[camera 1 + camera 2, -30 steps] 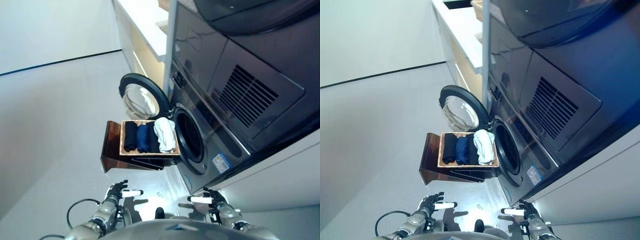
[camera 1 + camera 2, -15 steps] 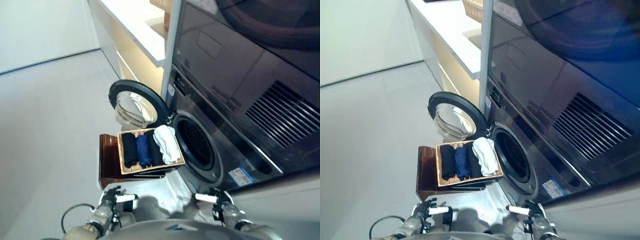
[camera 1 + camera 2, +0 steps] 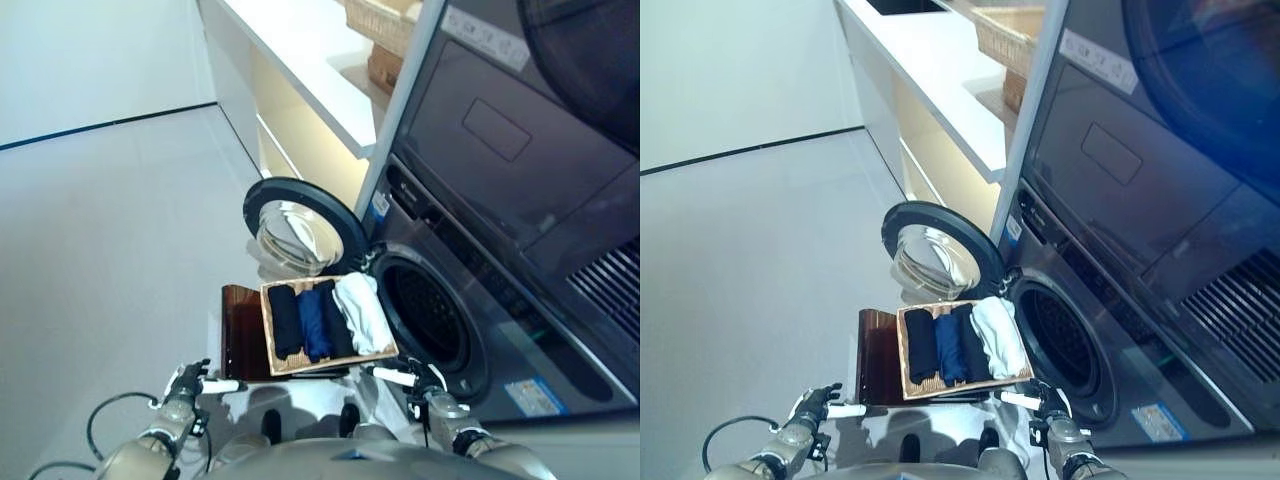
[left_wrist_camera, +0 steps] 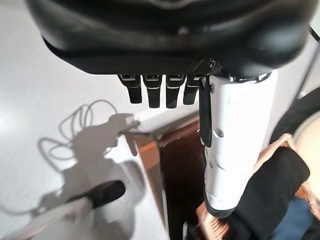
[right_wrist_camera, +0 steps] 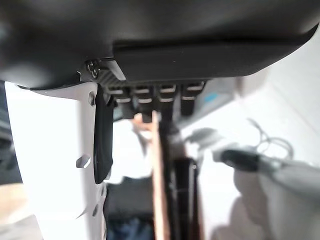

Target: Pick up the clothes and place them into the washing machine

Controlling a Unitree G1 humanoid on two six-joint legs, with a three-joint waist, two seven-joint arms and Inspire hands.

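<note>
A shallow wicker basket [image 3: 268,335] rests on a low dark brown box [image 3: 240,335] beside the washing machine. In it lie rolled clothes: black [image 3: 283,320], blue [image 3: 314,322] and white [image 3: 362,312]. The machine's round door [image 3: 300,225] stands open and its drum opening [image 3: 430,320] is dark. My left hand [image 3: 185,385] is low, in front of the box, open and empty. My right hand [image 3: 425,382] is low, in front of the machine, open and empty. In the left wrist view the white-covered thumb [image 4: 235,140] points toward the black cloth [image 4: 270,190].
A white counter [image 3: 310,50] with a second wicker basket [image 3: 385,20] runs along the back. Another dark appliance [image 3: 520,150] is stacked above the washing machine. Pale floor [image 3: 100,250] stretches to the left of the box.
The whole picture has shifted, so the camera has moved. The basket and clothes lie as before. Both hands stay low and empty.
</note>
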